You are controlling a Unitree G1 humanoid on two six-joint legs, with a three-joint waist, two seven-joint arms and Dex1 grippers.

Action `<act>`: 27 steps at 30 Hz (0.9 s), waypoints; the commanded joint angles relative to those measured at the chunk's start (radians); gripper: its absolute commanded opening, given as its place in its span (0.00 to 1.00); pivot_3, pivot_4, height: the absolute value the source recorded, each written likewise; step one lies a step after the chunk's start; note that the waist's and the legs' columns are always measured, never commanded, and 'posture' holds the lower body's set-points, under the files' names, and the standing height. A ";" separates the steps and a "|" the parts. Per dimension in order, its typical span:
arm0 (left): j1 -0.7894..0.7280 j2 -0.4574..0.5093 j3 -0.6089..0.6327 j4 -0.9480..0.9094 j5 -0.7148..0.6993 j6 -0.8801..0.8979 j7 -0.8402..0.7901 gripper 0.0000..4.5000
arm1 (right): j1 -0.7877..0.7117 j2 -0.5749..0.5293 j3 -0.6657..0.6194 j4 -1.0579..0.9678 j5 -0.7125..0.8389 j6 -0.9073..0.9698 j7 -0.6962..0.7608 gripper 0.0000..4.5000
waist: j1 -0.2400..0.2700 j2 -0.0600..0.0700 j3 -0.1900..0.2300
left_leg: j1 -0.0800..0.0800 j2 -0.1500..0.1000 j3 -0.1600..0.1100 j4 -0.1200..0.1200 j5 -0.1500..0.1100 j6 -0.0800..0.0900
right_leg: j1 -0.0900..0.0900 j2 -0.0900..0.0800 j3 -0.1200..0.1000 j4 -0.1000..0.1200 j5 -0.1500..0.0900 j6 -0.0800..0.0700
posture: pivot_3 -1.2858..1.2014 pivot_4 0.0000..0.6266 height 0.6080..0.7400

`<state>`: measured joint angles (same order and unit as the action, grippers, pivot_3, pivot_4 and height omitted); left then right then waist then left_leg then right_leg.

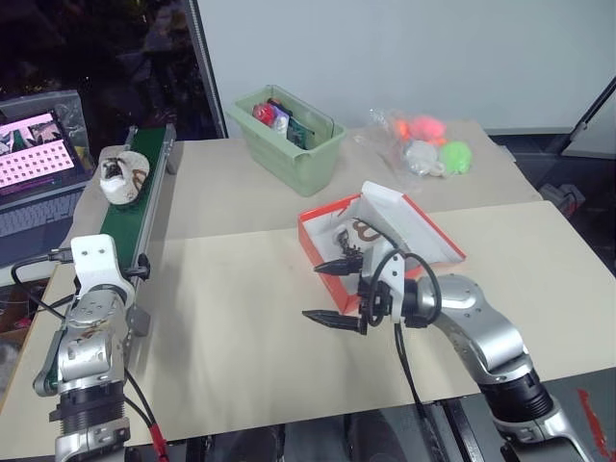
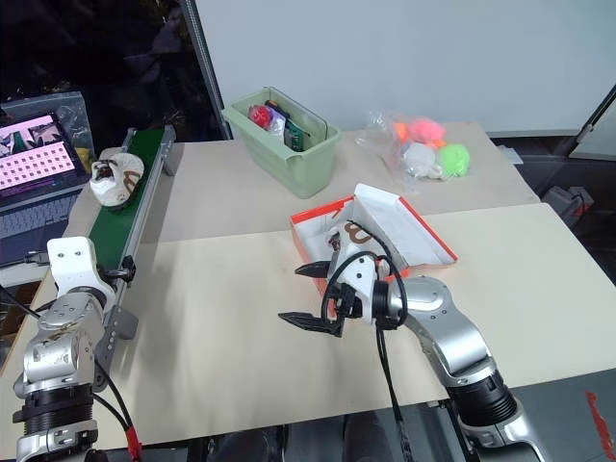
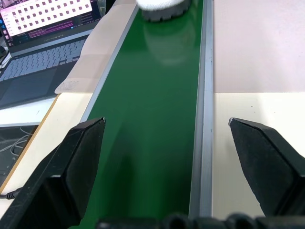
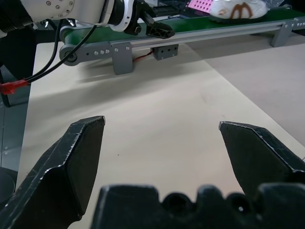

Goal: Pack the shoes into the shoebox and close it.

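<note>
Left gripper (image 3: 167,143) fingers wide apart, empty; cream brown-patched sneaker (image 1: 123,175) ahead on green conveyor belt (image 3: 157,119): straddle, clamp sides. Right gripper (image 1: 337,294) spread, empty, red-orange cardboard shoebox (image 1: 310,243) just behind.

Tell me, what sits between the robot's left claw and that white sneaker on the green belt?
Nothing: in the left wrist view, bare green conveyor belt runs from the open left gripper to the white sneaker.

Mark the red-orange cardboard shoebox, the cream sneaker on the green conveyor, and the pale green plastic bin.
red-orange cardboard shoebox (image 1: 310,246): left eye view, front-left outer wall.
cream sneaker (image 1: 122,176): left eye view, upper, lying on the conveyor belt.
pale green plastic bin (image 1: 289,162): left eye view, front outer wall.
</note>
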<state>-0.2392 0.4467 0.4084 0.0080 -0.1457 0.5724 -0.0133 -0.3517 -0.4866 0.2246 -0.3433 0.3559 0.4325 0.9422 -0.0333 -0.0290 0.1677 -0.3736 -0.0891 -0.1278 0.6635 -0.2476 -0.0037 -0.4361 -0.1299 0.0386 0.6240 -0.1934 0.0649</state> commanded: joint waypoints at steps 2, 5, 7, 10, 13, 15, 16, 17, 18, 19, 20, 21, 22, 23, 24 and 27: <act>-0.012 0.024 0.008 -0.015 0.012 -0.002 0.000 0.99 | -0.001 0.002 -0.009 -0.043 0.021 -0.001 -0.009 1.00 | 0.001 0.000 0.000 | 0.000 0.000 0.000 0.000 0.000 0.000 | 0.000 0.000 0.000 0.000 0.000 0.000 | 0.52 0.24 1.00; -0.010 0.024 0.010 -0.015 0.010 -0.001 -0.001 0.99 | 0.002 0.001 -0.008 -0.046 0.022 0.001 -0.011 1.00 | 0.002 0.000 0.000 | 0.000 0.000 0.000 0.000 0.000 0.000 | 0.000 0.000 0.000 0.000 0.000 0.000 | 0.52 0.24 1.00; -0.006 0.023 0.011 -0.018 0.010 0.000 0.001 0.99 | 0.003 0.001 -0.008 -0.048 0.022 0.003 -0.014 1.00 | 0.004 0.000 0.000 | 0.000 0.000 0.000 0.000 0.000 0.000 | 0.000 0.000 0.000 0.000 0.000 0.000 | 0.52 0.24 1.00; -0.003 0.024 0.007 -0.025 0.016 0.000 0.005 0.99 | 0.001 0.001 -0.010 -0.050 0.028 0.016 -0.019 1.00 | 0.007 0.000 0.000 | 0.000 0.000 0.000 0.000 0.000 0.000 | 0.000 0.000 0.000 0.000 0.000 0.000 | 0.52 0.24 1.00; -0.006 0.021 0.005 -0.032 0.016 0.005 0.008 0.99 | -0.004 0.002 -0.011 -0.050 0.031 0.023 -0.024 1.00 | 0.011 0.000 0.000 | 0.000 0.000 0.000 0.000 0.000 0.000 | 0.000 0.000 0.000 0.000 0.000 0.000 | 0.52 0.24 1.00; -0.006 0.021 0.007 -0.029 0.017 0.006 0.010 0.99 | -0.009 0.004 -0.012 -0.050 0.033 0.027 -0.029 1.00 | 0.013 0.000 0.000 | 0.000 0.000 0.000 0.000 0.000 0.000 | 0.000 0.000 0.000 0.000 0.000 0.000 | 0.52 0.24 1.00; -0.006 0.020 0.007 -0.029 0.017 0.007 0.011 0.99 | -0.010 0.003 -0.013 -0.050 0.035 0.028 -0.030 1.00 | 0.014 0.000 0.000 | 0.000 0.000 0.000 0.000 0.000 0.000 | 0.000 0.000 0.000 0.000 0.000 0.000 | 0.52 0.24 1.00; -0.007 0.018 0.013 -0.024 0.015 0.015 0.016 0.99 | -0.013 0.003 -0.015 -0.049 0.037 0.030 -0.033 1.00 | 0.015 0.000 0.000 | 0.000 0.000 0.000 0.000 0.000 0.000 | 0.000 0.000 0.000 0.000 0.000 0.000 | 0.52 0.24 1.00; -0.008 0.017 0.017 -0.021 0.014 0.021 0.019 0.99 | -0.016 0.003 -0.017 -0.048 0.038 0.031 -0.035 1.00 | 0.015 0.000 0.000 | 0.000 0.000 0.000 0.000 0.000 0.000 | 0.000 0.000 0.000 0.000 0.000 0.000 | 0.52 0.24 1.00; -0.009 0.016 0.021 -0.018 0.014 0.029 0.024 0.99 | -0.018 0.003 -0.019 -0.047 0.038 0.030 -0.038 1.00 | 0.015 0.000 0.000 | 0.000 0.000 0.000 0.000 0.000 0.000 | 0.000 0.000 0.000 0.000 0.000 0.000 | 0.52 0.24 1.00; -0.010 0.015 0.023 -0.016 0.014 0.034 0.028 0.99 | -0.020 0.002 -0.020 -0.046 0.037 0.030 -0.039 1.00 | 0.015 0.000 0.000 | 0.000 0.000 0.000 0.000 0.000 0.000 | 0.000 0.000 0.000 0.000 0.000 0.000 | 0.52 0.24 1.00; -0.011 0.013 0.026 -0.014 0.013 0.041 0.031 0.99 | -0.022 0.003 -0.021 -0.046 0.037 0.031 -0.042 1.00 | 0.016 0.000 0.000 | 0.000 0.000 0.000 0.000 0.000 0.000 | 0.000 0.000 0.000 0.000 0.000 0.000 | 0.52 0.24 1.00; -0.012 0.011 0.029 -0.012 0.009 0.049 0.034 0.99 | -0.024 0.004 -0.023 -0.047 0.039 0.034 -0.044 1.00 | 0.016 0.000 0.000 | 0.000 0.000 0.000 0.000 0.000 0.000 | 0.000 0.000 0.000 0.000 0.000 0.000 | 0.52 0.24 1.00; -0.014 0.008 0.032 -0.010 0.006 0.055 0.039 0.99 | -0.026 0.005 -0.024 -0.046 0.041 0.036 -0.045 1.00 | 0.017 0.000 0.000 | 0.000 0.000 0.000 0.000 0.000 0.000 | 0.000 0.000 0.000 0.000 0.000 0.000 | 0.52 0.24 1.00; -0.016 0.006 0.034 -0.008 0.005 0.059 0.042 0.99 | -0.028 0.005 -0.026 -0.046 0.042 0.037 -0.047 1.00 | 0.017 0.000 0.000 | 0.000 0.000 0.000 0.000 0.000 0.000 | 0.000 0.000 0.000 0.000 0.000 0.000 | 0.52 0.24 1.00; -0.022 -0.003 0.044 -0.010 -0.004 0.060 0.048 0.99 | -0.034 0.006 -0.030 -0.050 0.047 0.044 -0.054 1.00 | 0.019 0.000 0.000 | 0.001 0.000 0.000 0.000 0.000 0.000 | 0.001 0.000 0.000 0.000 0.000 0.000 | 0.52 0.24 1.00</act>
<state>-0.2454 0.4438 0.4372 0.0083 -0.1428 0.6310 0.0297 -0.3680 -0.4855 0.2211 -0.3501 0.3782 0.4716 0.8941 -0.0142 -0.0291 0.1676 -0.3725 -0.0891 -0.1274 0.6635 -0.2477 -0.0038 -0.4352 -0.1299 0.0384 0.6240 -0.1935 0.0649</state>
